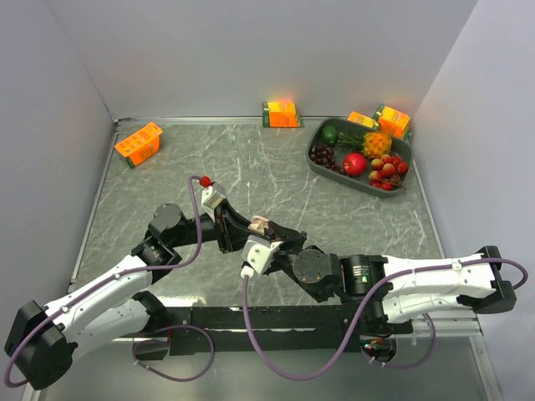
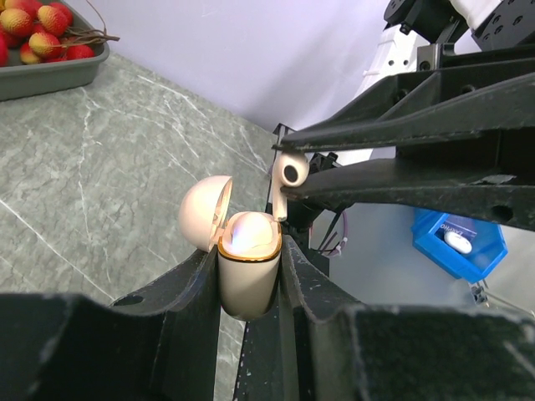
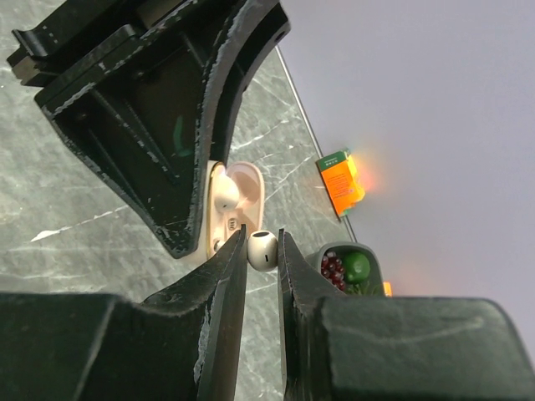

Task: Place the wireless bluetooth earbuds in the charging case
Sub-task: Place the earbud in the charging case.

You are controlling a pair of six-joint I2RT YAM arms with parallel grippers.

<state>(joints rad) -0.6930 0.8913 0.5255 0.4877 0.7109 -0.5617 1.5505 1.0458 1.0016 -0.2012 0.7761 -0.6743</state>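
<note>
My left gripper (image 2: 249, 251) is shut on a pale-beige charging case (image 2: 248, 276), held upright with its lid (image 2: 205, 213) swung open to the left. In the right wrist view one earbud (image 3: 224, 194) sits inside the case (image 3: 244, 188). My right gripper (image 3: 262, 251) is shut on a second whitish earbud (image 3: 262, 249), pinched by its head. In the left wrist view that earbud (image 2: 289, 177) hangs stem-down just above the right edge of the case opening. From above, both grippers meet at the case (image 1: 260, 223) in the table's middle.
A grey tray (image 1: 313, 164) of fruit stands at the back right. Orange cartons lie at the back left (image 1: 138, 143), back centre (image 1: 281, 114) and beside the tray (image 1: 393, 121). A blue box (image 2: 458, 242) sits below, beyond the table's near edge.
</note>
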